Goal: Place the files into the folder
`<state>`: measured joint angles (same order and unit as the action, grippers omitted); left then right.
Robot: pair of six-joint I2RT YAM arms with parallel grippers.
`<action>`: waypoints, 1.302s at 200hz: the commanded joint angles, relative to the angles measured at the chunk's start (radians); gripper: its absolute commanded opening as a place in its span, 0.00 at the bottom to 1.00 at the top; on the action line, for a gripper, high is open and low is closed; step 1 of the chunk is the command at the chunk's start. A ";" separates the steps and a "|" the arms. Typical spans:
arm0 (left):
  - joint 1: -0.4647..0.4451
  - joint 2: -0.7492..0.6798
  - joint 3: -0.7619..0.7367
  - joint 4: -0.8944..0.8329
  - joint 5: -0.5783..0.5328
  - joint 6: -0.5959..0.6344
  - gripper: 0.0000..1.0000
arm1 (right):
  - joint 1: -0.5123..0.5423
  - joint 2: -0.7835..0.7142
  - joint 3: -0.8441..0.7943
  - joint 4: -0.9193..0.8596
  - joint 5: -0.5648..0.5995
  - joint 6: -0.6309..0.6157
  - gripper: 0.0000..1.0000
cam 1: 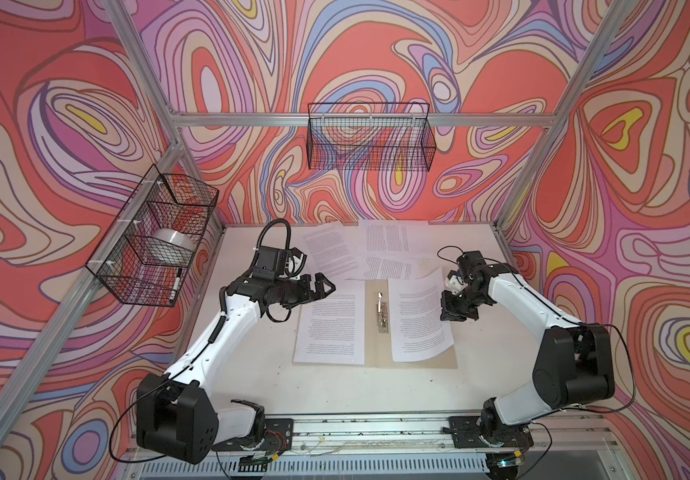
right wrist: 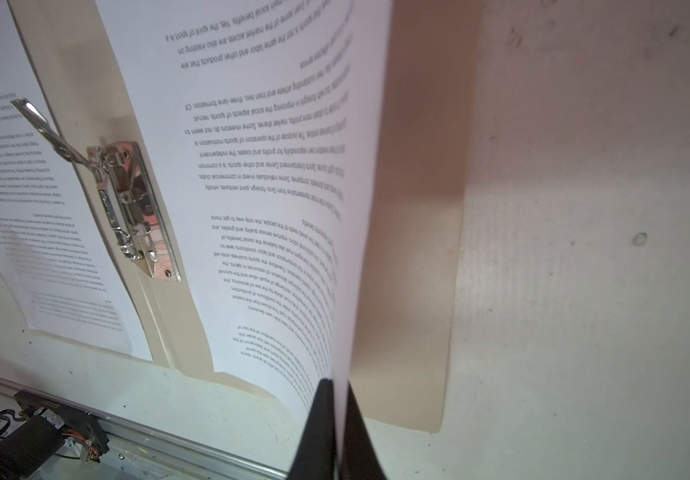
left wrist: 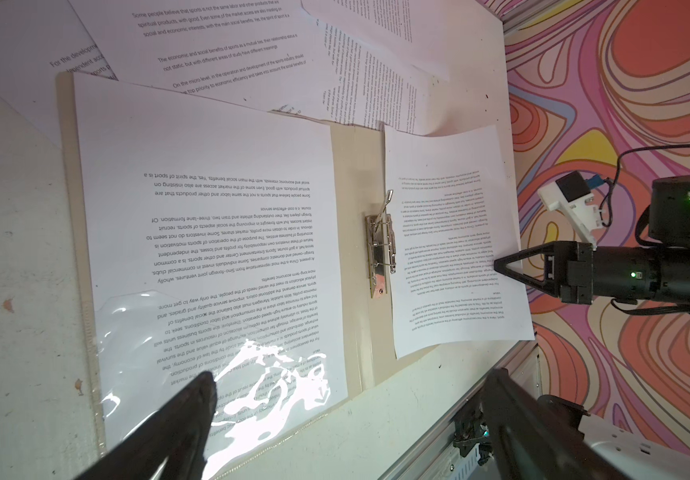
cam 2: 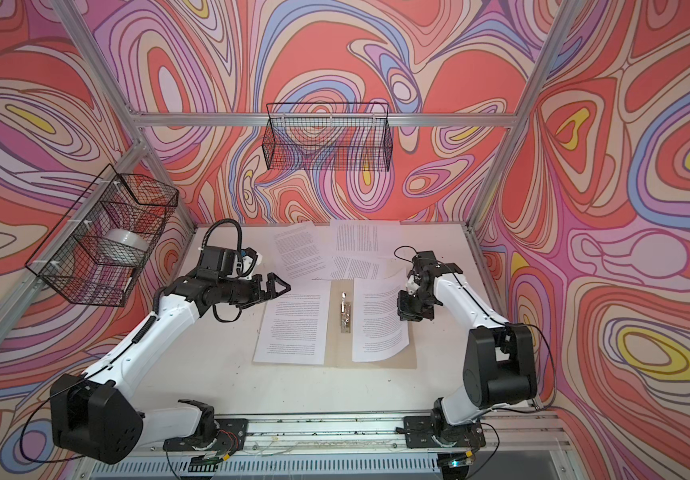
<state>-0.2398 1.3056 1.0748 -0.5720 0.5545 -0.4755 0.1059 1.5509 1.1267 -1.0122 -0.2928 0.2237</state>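
While the right fingers (right wrist: 320, 419) pinch the lifted outer edge of one sheet (cam 1: 418, 320) over the open folder (cam 1: 374, 353) on the desk (cam 1: 335, 395), the left fingers (left wrist: 185, 419) hover spread wide near its other sheet (cam 1: 330, 328).

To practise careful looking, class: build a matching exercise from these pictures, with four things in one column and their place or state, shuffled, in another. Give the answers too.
Things
1. left gripper
2. right gripper
3. metal clip
4. loose sheets

Place or state
A. on the folder spine
B. shut on a sheet edge
C. open, holding nothing
D. on the table, outside the folder

Pairs: 1-C, 2-B, 3-A, 4-D
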 commanded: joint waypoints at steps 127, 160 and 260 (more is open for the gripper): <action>0.017 0.020 -0.008 0.006 0.021 -0.004 1.00 | 0.040 0.049 -0.086 0.093 -0.023 0.019 0.00; 0.017 0.023 -0.009 0.007 0.022 -0.005 1.00 | 0.042 0.057 -0.100 0.102 -0.012 0.020 0.00; 0.022 0.026 -0.009 0.008 0.026 -0.006 1.00 | 0.043 0.094 -0.105 0.105 0.039 0.012 0.00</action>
<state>-0.2272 1.3197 1.0740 -0.5720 0.5694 -0.4759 0.1440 1.6230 1.0302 -0.9173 -0.2821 0.2367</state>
